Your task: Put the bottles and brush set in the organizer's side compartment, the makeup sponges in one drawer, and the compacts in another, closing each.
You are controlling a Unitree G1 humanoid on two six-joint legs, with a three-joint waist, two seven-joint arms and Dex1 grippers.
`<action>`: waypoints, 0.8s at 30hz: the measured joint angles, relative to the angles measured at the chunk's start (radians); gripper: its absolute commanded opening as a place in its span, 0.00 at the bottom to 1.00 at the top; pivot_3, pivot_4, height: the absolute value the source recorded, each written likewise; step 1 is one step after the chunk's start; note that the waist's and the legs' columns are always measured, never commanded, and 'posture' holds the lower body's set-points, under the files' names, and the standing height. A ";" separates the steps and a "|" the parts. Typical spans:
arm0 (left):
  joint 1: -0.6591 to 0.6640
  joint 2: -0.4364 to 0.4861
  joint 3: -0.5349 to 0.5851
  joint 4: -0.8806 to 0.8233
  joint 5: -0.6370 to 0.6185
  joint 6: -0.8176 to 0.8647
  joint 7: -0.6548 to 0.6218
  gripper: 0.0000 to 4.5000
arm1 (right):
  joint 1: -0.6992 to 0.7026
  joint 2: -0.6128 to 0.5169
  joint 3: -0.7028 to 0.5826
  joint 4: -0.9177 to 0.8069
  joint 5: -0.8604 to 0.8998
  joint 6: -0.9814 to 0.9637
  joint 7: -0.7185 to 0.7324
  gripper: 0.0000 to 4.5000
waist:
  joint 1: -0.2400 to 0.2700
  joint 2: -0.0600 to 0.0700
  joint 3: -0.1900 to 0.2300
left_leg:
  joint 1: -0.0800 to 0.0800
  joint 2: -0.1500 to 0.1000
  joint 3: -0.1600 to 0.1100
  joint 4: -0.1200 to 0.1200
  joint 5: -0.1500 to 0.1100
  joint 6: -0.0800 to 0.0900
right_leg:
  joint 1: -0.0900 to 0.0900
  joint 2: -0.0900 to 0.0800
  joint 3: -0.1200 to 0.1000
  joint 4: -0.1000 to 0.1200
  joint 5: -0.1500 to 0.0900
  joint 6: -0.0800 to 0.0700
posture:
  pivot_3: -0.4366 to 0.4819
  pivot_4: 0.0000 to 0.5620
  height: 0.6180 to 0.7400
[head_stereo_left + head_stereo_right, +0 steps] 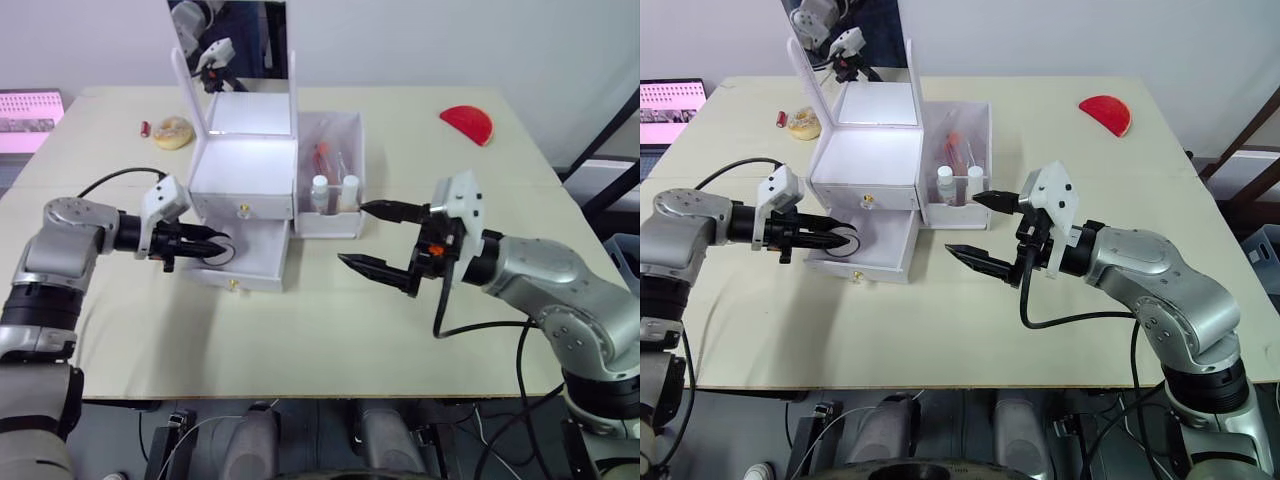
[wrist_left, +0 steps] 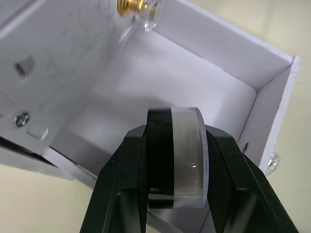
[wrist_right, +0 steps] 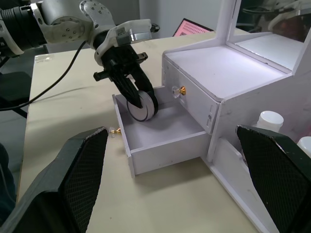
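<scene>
While clamping a compact point(image 2: 175, 158) on edge between both fingers, left gripper point(image 1: 212, 246) hovering left of centre in the head view, over the pulled-out lower drawer point(image 1: 245, 262) of the organizer point(image 1: 243, 175). Right gripper point(image 1: 385, 240) hanging spread wide and empty, right of centre. Bottles point(image 1: 334, 193) standing upright in the side compartment point(image 1: 347, 135), just above centre.

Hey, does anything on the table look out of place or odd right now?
Nothing looks spilled or broken. The left gripper holds a compact on edge over the open lower drawer. A red half-round case and a yellowish disc lie apart from the organizer.
</scene>
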State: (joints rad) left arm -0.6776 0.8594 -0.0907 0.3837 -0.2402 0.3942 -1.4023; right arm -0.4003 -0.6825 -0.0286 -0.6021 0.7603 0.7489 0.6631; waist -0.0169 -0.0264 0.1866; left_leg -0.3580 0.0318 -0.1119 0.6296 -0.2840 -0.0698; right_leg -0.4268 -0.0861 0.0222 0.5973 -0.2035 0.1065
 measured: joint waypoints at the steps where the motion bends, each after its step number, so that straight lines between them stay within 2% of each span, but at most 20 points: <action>1: 0.000 0.001 0.004 -0.008 -0.011 0.008 -0.005 0.22 | 0.001 0.000 0.000 0.000 0.000 0.000 0.000 1.00 | 0.000 0.000 0.000 | 0.000 0.000 0.000 0.000 0.000 0.000 | 0.000 0.000 0.000 0.000 0.000 0.000 | 0.48 0.27 1.00; 7: 0.019 0.048 0.129 -0.146 -0.107 0.055 -0.006 0.22 | 0.003 0.000 0.001 0.000 -0.001 0.000 0.004 1.00 | -0.004 0.000 0.000 | 0.000 0.000 0.000 -0.001 0.000 0.000 | 0.000 0.000 0.000 0.000 0.000 0.000 | 0.48 0.27 1.00; 11: 0.165 0.109 0.258 -0.295 -0.119 -0.032 0.044 0.22 | 0.004 0.000 0.003 0.001 -0.001 0.000 0.010 1.00 | -0.011 0.001 0.001 | 0.001 0.000 0.000 -0.002 0.000 0.000 | 0.000 0.000 0.000 0.000 -0.001 0.001 | 0.48 0.27 1.00; 15: 0.302 0.124 0.331 -0.386 -0.102 -0.114 0.096 0.22 | 0.004 -0.001 0.003 0.004 -0.001 0.000 0.014 1.00 | -0.002 0.001 0.001 | 0.000 0.000 0.000 0.000 0.000 0.000 | 0.000 0.000 0.000 0.000 -0.001 0.001 | 0.48 0.27 1.00; 20: 0.473 0.109 0.526 -0.435 0.049 -0.372 0.326 0.22 | -0.003 -0.002 0.012 0.020 0.000 0.000 0.040 1.00 | 0.002 0.001 0.000 | 0.001 0.000 0.000 0.000 0.000 0.000 | 0.000 0.000 0.000 -0.001 0.000 0.000 | 0.48 0.27 1.00; 24: 0.614 0.016 0.580 -0.434 0.167 -0.559 0.489 0.22 | -0.013 -0.002 0.018 0.032 0.000 0.002 0.060 1.00 | 0.001 0.001 0.000 | 0.001 0.000 0.001 -0.001 0.000 0.000 | 0.000 0.000 0.000 -0.001 0.000 0.000 | 0.48 0.27 1.00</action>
State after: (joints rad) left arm -0.0633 0.8757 0.4897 -0.0505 -0.0732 -0.1646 -0.9138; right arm -0.4138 -0.6844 -0.0108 -0.5701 0.7607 0.7507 0.7227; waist -0.0155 -0.0252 0.1870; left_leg -0.3571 0.0320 -0.1112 0.6290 -0.2840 -0.0698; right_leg -0.4266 -0.0864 0.0224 0.5966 -0.2037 0.1066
